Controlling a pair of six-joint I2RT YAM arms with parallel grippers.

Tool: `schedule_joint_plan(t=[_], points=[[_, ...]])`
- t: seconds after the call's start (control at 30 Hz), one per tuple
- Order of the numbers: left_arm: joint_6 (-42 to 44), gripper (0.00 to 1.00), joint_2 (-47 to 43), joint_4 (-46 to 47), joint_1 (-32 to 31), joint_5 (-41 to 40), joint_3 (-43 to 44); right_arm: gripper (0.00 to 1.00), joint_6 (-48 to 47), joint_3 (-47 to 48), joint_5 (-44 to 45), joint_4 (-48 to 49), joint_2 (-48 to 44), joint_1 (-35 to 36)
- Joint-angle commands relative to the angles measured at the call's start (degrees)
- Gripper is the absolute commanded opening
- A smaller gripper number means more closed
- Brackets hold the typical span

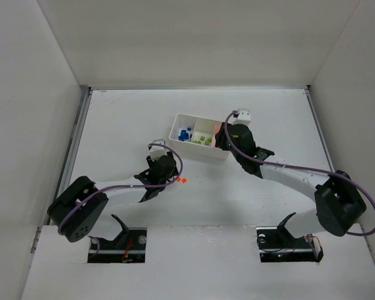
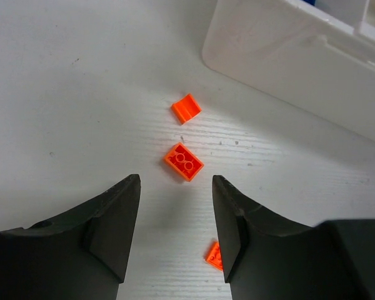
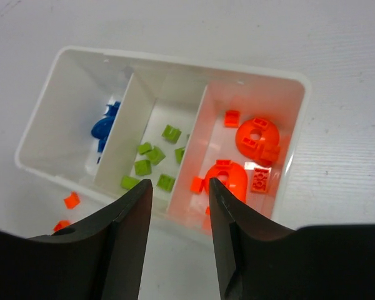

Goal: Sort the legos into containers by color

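The white tray (image 1: 200, 117) holds blue legos (image 1: 185, 134) in its left compartment and lime green ones (image 1: 203, 139) in the middle. In the right wrist view the tray (image 3: 175, 59) shows blue pieces (image 3: 103, 128), green bricks (image 3: 153, 156) and orange pieces (image 3: 250, 140), each colour in its own compartment. My right gripper (image 3: 179, 190) hangs open and empty above the tray's near edge (image 1: 227, 139). Three orange bricks (image 2: 184, 161) (image 2: 186, 108) (image 2: 214, 255) lie on the table. My left gripper (image 2: 175, 206) stands open just above them (image 1: 172, 177), holding nothing.
Three loose orange bricks (image 3: 71, 200) lie on the table beside the tray's blue end. The tray's side wall (image 2: 300, 69) stands close beyond the left gripper. White walls enclose the table on three sides.
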Motion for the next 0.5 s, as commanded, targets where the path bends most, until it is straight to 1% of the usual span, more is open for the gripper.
schedule_joint_plan(t=[0.0, 0.23, 0.37, 0.47], points=[[1.21, 0.47, 1.34, 2.04, 0.83, -0.68, 1.7, 0.46, 0.46, -3.51, 1.78, 2.09, -3.9, 3.95], [2.0, 0.44, 8.98, 2.13, 0.75, -0.77, 6.54, 0.45, 4.33, -10.82, 1.52, 2.89, -6.01, 12.92], [1.82, 0.41, 11.19, 1.86, 0.39, -1.38, 7.68, 0.45, 6.44, -12.93, 1.34, 3.23, -5.67, 16.35], [1.65, 0.38, 11.89, 1.25, 0.57, -1.82, 7.95, 0.45, 7.4, -13.98, 1.52, 4.03, -4.88, 17.15]])
